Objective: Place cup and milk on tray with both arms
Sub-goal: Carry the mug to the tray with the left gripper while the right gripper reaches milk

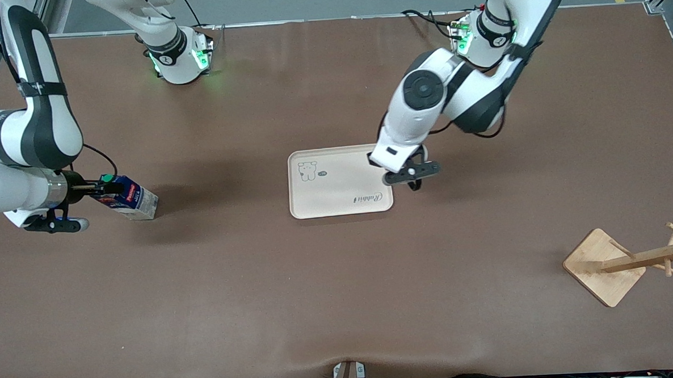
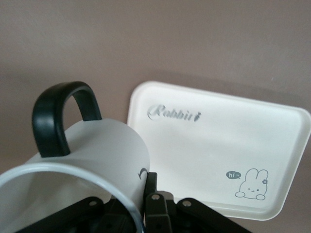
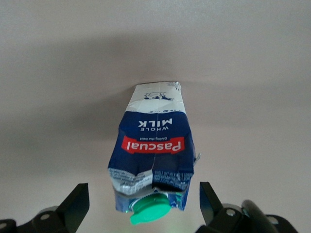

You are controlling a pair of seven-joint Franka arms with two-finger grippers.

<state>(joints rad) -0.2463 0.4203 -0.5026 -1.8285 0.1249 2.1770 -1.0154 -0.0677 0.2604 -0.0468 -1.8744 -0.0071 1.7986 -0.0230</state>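
Observation:
The cream tray lies mid-table; it also shows in the left wrist view. My left gripper hangs over the tray's edge toward the left arm's end. It is shut on the rim of the white cup, whose black handle points away from the fingers. The arm hides the cup in the front view. The blue milk carton stands on the table toward the right arm's end. My right gripper is open around its green-capped top, fingers clear of its sides.
A wooden rack with a square base and pegs stands upright near the front camera at the left arm's end. Bare brown table separates the milk from the tray.

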